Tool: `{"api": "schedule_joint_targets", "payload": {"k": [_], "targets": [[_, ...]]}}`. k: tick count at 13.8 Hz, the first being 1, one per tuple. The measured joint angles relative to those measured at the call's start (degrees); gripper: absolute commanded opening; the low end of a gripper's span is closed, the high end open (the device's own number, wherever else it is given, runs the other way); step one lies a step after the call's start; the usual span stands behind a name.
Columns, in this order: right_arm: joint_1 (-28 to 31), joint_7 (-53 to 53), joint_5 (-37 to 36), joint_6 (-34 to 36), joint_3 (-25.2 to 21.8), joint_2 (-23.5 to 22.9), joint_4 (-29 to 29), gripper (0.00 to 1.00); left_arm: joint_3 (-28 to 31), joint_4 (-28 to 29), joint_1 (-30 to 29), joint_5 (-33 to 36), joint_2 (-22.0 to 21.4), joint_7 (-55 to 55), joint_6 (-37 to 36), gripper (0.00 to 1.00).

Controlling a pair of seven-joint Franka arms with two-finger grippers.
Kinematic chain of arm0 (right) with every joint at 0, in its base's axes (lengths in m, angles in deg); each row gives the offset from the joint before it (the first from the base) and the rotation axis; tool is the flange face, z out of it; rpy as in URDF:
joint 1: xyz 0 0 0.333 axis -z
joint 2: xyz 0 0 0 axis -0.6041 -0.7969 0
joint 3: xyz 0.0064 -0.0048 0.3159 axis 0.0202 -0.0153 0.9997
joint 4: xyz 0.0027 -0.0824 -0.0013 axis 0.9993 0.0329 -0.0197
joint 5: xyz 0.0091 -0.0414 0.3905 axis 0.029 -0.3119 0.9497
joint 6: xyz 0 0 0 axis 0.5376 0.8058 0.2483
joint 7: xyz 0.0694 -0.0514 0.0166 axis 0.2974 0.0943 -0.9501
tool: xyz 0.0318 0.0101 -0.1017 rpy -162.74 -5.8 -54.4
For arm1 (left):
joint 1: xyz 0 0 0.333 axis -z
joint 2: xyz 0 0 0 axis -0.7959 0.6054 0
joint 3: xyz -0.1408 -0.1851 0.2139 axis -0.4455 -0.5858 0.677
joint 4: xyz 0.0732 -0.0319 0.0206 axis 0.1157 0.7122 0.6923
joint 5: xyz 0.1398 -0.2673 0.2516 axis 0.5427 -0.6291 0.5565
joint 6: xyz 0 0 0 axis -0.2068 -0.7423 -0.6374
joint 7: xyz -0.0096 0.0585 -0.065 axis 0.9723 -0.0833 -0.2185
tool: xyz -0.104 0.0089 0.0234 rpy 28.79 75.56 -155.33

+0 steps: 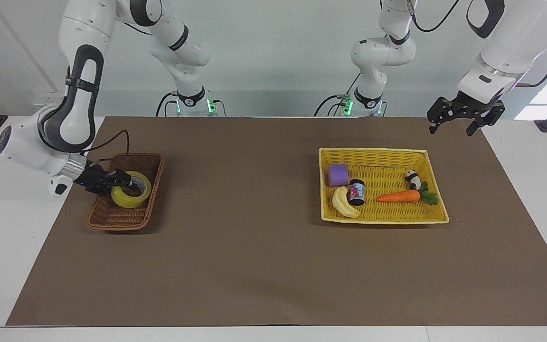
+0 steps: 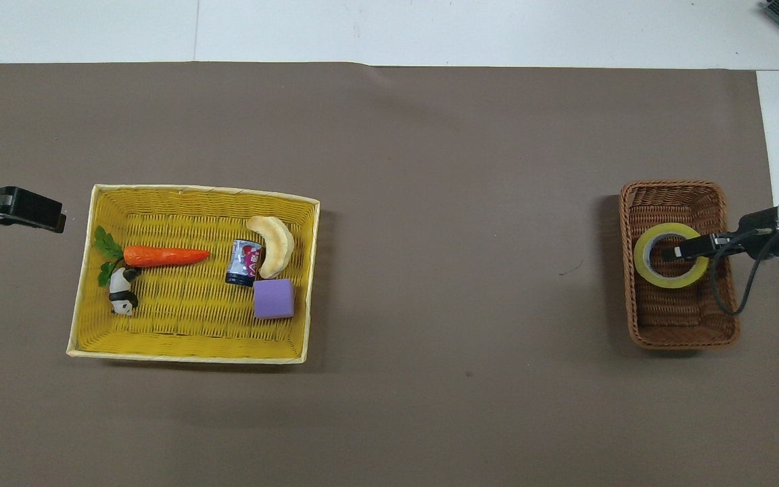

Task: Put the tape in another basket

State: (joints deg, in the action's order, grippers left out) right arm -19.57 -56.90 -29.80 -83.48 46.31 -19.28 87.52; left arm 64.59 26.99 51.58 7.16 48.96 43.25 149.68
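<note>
The tape (image 1: 134, 196) is a yellowish roll lying low inside the brown wicker basket (image 1: 117, 219) at the right arm's end of the table. It also shows in the overhead view (image 2: 647, 268), in the basket (image 2: 683, 319). My right gripper (image 1: 126, 183) reaches into the basket and is opening at the roll's rim, with one finger in its core (image 2: 677, 252). My left gripper (image 1: 450, 130) is open and empty, raised over the brown mat beside the yellow basket (image 1: 382, 220); in the overhead view (image 2: 51, 218) it is at the picture's edge.
The yellow basket (image 2: 186, 356) holds a carrot (image 2: 166, 256), a panda figure (image 2: 121, 297), a small can (image 2: 244, 264), a banana (image 2: 273, 245) and a purple block (image 2: 273, 299). A brown mat (image 1: 254, 247) covers the table between the two baskets.
</note>
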Motion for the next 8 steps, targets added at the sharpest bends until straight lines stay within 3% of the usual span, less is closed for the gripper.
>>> {"api": "schedule_joint_targets", "payload": {"k": [3, 8], "targets": [[0.12, -0.25, 3.98, 0.0, 0.0, 0.11, -0.33, 1.0, 0.11, 0.0, -0.01, 0.0, 0.25, 0.0, 0.0, 1.0], [-1.5, -0.3, 3.85, -0.81, 0.38, 2.02, -5.02, 1.0, 0.43, 0.0, -0.17, -0.41, 0.32, 0.0, 0.0, 1.0]]}}
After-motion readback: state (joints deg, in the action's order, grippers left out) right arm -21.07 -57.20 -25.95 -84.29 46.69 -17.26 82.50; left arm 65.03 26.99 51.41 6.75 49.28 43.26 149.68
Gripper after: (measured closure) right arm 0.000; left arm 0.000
